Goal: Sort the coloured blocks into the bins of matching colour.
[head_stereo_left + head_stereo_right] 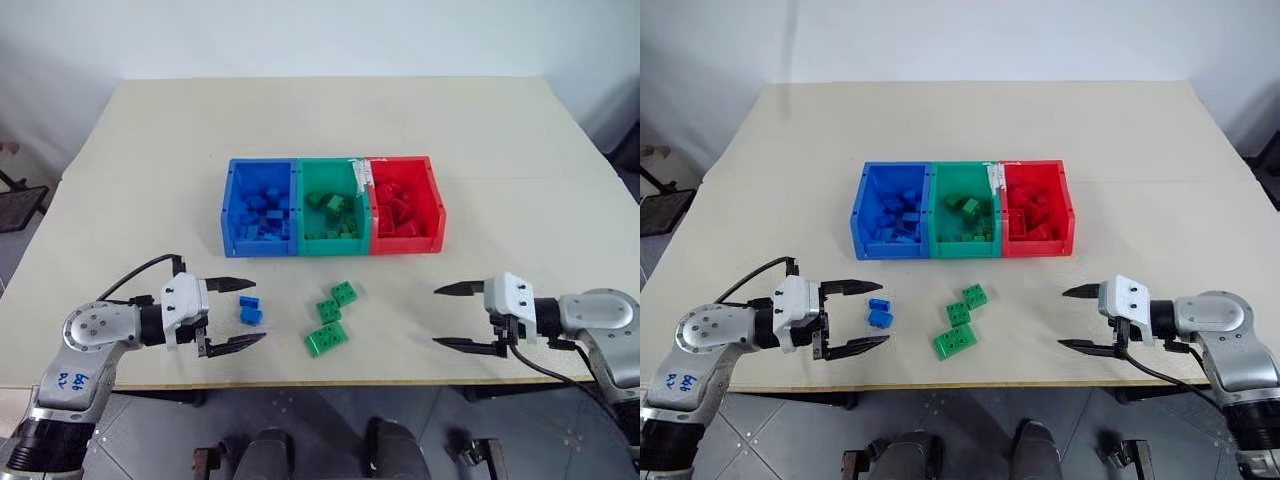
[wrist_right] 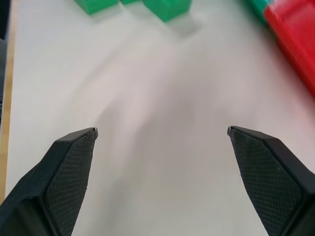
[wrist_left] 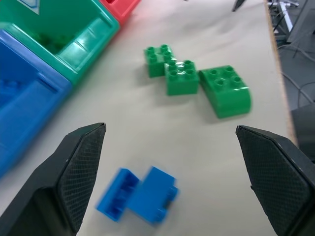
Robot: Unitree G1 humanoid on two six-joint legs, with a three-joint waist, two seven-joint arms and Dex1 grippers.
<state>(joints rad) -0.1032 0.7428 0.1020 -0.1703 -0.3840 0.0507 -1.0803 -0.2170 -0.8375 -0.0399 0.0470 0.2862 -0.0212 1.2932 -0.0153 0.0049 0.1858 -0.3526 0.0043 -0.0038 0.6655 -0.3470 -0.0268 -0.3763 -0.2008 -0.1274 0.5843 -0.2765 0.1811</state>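
Both end effectors stand fully released and empty above the worktop (image 1: 150,150), the left end effector (image 1: 247,312) bracketing two blue blocks (image 1: 249,310), the right end effector (image 1: 440,316) over bare surface; no writing is legible.

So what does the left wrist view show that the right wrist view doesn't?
Left wrist view alone: two blue blocks lying between the open left fingers, and the blue bin. Right wrist view alone: bare table between the open right fingers. Both views: the green blocks, an edge of the green bin and the red bin.
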